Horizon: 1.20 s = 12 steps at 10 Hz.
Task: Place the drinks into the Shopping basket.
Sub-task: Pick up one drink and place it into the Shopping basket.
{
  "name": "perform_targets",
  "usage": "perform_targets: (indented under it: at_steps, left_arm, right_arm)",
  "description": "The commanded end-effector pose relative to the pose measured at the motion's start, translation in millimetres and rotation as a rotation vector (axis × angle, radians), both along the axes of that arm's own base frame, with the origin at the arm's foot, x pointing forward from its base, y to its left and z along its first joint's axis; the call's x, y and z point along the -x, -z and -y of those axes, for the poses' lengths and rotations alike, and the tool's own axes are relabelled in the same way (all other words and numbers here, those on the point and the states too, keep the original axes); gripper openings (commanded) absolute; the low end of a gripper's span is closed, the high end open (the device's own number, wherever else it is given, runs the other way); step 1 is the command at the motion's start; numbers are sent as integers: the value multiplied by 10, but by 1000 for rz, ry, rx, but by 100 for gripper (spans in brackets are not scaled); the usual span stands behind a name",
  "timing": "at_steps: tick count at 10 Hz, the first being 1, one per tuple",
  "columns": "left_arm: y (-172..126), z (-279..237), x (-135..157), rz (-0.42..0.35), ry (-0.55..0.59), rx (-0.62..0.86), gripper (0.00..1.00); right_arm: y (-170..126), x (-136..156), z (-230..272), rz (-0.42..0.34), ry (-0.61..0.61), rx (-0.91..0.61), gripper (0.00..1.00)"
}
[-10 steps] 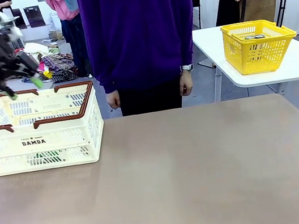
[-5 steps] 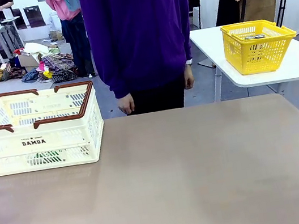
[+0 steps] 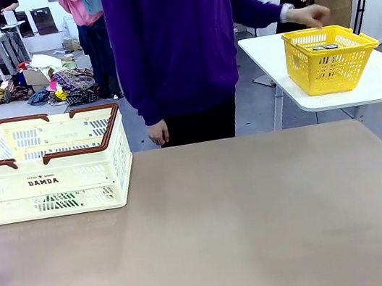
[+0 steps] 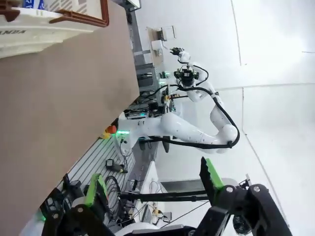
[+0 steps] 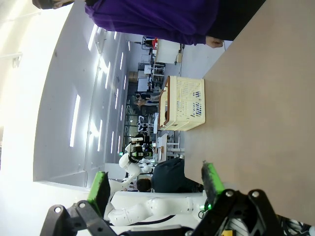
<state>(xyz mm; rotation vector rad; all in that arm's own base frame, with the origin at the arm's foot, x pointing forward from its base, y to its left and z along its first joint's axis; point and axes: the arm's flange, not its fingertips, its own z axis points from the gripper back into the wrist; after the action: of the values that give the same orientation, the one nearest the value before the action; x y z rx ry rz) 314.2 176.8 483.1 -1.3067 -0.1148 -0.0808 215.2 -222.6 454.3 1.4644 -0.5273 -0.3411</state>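
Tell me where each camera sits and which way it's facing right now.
Front view: fixed on the robot's side, looks across the table at the person, one hand above the yellow basket.
Left wrist view: rolled sideways, looks along the table; open left gripper at the bottom.
Right wrist view: rolled sideways, looks along the table toward the Shopping basket; open right gripper at the bottom.
Shared: all three show the Shopping basket.

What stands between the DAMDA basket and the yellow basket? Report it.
Front view: a person in purple stands between the Shopping basket and the yellow basket, reaching toward the latter.
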Motion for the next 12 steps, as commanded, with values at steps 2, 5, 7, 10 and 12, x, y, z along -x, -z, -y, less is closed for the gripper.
perform_targets:
  at_steps: [2,5,7,10,12]
  left_arm:
    - [-182,96,231,44,-17,-41,100]
    - [-182,96,231,44,-17,-41,100]
    - [-182,96,231,44,-17,-41,100]
    - [-182,96,231,44,-17,-41,100]
    - [-182,96,231,44,-17,-41,100]
  right_arm:
    - [-47,-13,7,11,6,-19,100]
    - [-47,-13,7,11,6,-19,100]
    - [-47,-13,7,11,6,-19,100]
    - [-47,-13,7,11,6,-19,100]
    - [-47,-13,7,11,6,-19,100]
